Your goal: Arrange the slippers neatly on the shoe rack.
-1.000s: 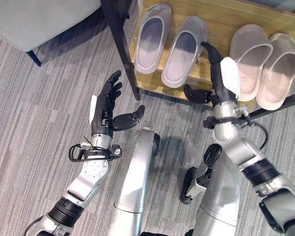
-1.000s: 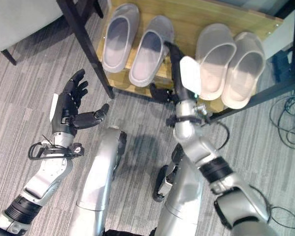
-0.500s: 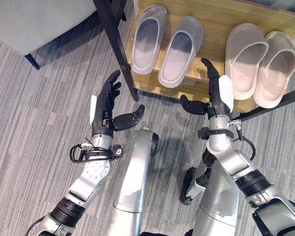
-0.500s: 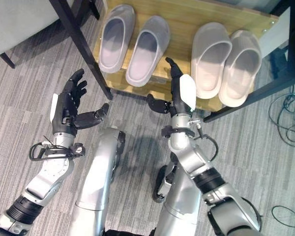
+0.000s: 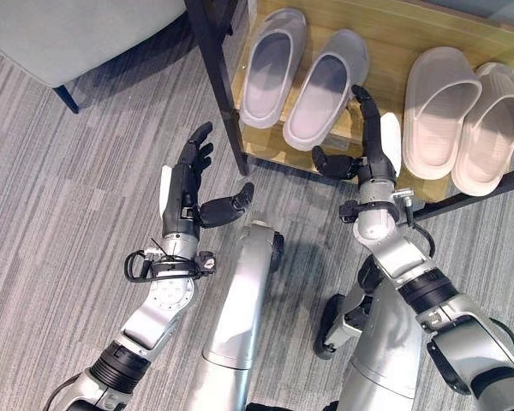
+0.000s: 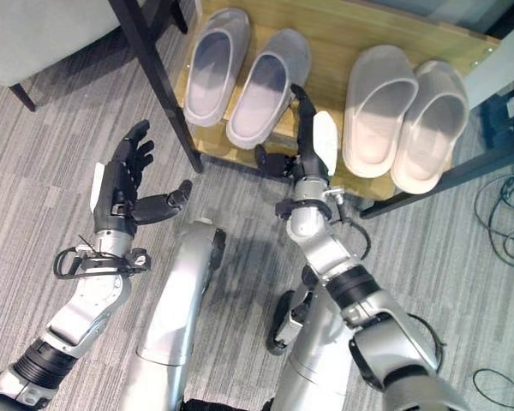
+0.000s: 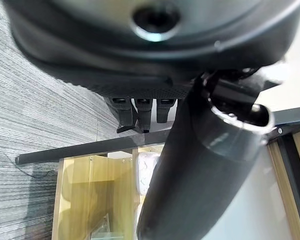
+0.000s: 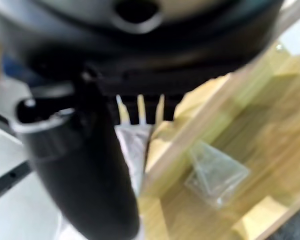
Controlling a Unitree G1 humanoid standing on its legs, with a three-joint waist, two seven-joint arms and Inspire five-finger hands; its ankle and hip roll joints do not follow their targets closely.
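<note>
Two grey slippers (image 5: 272, 67) (image 5: 325, 89) lie side by side on the wooden shoe rack (image 5: 385, 34), toes away from me. Two pale beige slippers (image 5: 437, 111) (image 5: 490, 128) lie together further right on the same shelf. My right hand (image 5: 370, 147) is open, fingers straight and pointing at the shelf between the two pairs, thumb out to the left, touching nothing. My left hand (image 5: 187, 184) is open above the carpet left of the rack's black leg (image 5: 223, 86), holding nothing. In the left wrist view my straight fingers (image 7: 140, 112) show against the rack.
A grey upholstered seat (image 5: 68, 34) with a dark leg stands at the upper left. Striped grey carpet (image 5: 60, 223) covers the floor. A black rack bar (image 5: 488, 188) runs along the shelf's front right. Cables (image 6: 505, 231) lie on the floor at the right.
My right hand has turned a little and is still beside the beige slippers. The camera has shifted a little. The left hand has stayed put.
</note>
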